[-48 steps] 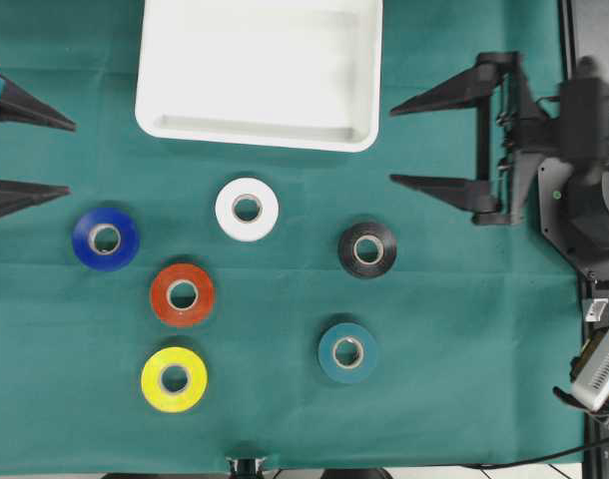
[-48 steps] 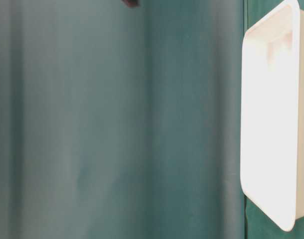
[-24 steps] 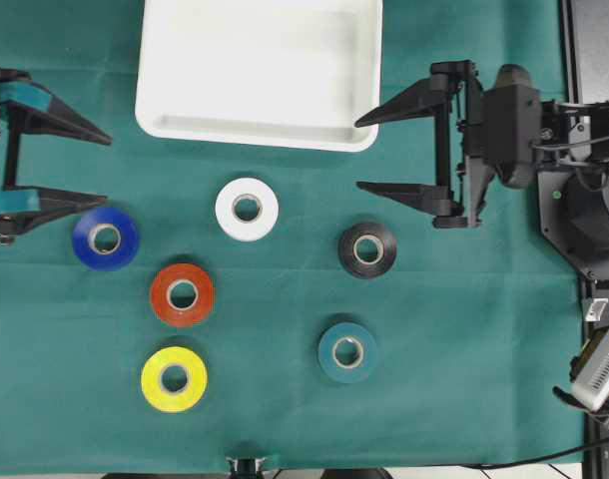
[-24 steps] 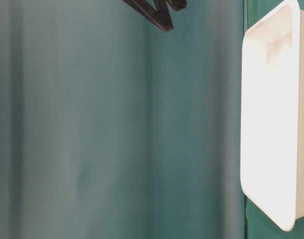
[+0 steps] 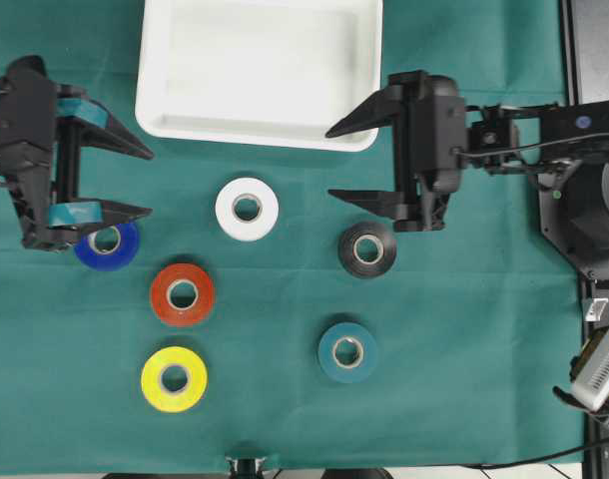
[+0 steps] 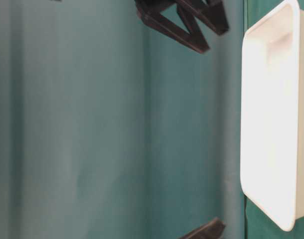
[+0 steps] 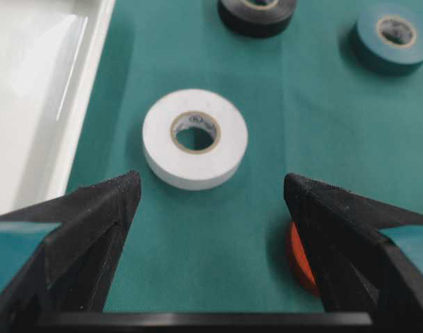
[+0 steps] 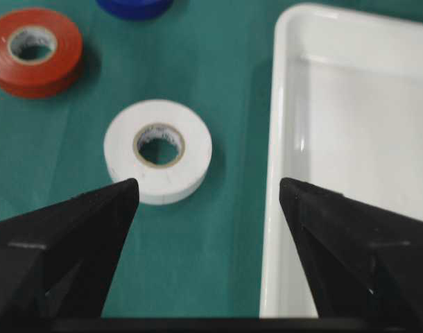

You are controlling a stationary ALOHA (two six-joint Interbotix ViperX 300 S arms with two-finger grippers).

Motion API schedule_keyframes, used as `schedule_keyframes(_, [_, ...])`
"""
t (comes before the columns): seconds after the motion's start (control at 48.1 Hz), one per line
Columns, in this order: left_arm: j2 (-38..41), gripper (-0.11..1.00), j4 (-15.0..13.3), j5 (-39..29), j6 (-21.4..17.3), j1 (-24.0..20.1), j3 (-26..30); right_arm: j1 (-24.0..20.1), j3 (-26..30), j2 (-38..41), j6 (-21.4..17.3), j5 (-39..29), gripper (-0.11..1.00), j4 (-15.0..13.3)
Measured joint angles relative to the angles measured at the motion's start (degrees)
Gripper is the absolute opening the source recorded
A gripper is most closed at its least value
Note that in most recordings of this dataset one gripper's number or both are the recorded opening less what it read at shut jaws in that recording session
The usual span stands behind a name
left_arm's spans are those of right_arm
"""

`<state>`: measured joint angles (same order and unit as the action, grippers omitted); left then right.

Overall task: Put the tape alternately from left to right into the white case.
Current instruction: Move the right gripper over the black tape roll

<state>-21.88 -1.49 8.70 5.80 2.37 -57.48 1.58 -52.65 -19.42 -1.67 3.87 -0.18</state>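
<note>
Tape: six rolls lie at six o'clock of your empty white case [image 5: 259, 75]; left gripper [image 5: 135, 182] and right gripper [image 5: 344, 160] gape, empty. Both face the white roll [image 5: 247, 209] — they could collide.

Matt cloth, glossy plastic, smooth tape

The table is covered by a green cloth [image 5: 464, 329] of matt, finely woven look, with soft creases seen in it. The white case [image 5: 260, 130] appears to be smooth plastic, and a faint sheen is shown along its rim and inner wall. The white roll [image 7: 195, 137], red roll [image 8: 35, 50], black roll [image 5: 367, 249], teal roll [image 5: 347, 351], yellow roll [image 5: 174, 378] and blue roll [image 5: 107, 245] are seen as smooth, slightly shiny tape wound on pale, paper-like cores. The left gripper [image 5: 140, 182] and right gripper [image 5: 336, 162] are formed of black plastic with a grainy, matt finish; teal tape is seen wrapped on the left fingers.
</note>
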Motion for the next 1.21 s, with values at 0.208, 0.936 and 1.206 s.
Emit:
schedule_keyframes(0.208, [2.6, 0.96, -0.1, -1.8, 0.0, 0.0, 1.8, 0.0, 2.5, 4.0, 0.0, -2.6, 0.85, 0.0])
schedule_keyframes(0.936, [4.4, 0.96, 0.0, -3.1, -0.1, 0.0, 2.5, 0.0, 4.5, 7.9, 0.0, -4.1, 0.85, 0.0])
schedule_keyframes(1.206, [4.4, 0.96, -0.1, -3.1, -0.1, 0.0, 2.4, -0.2, 4.6, 7.9, 0.0, -4.1, 0.85, 0.0])
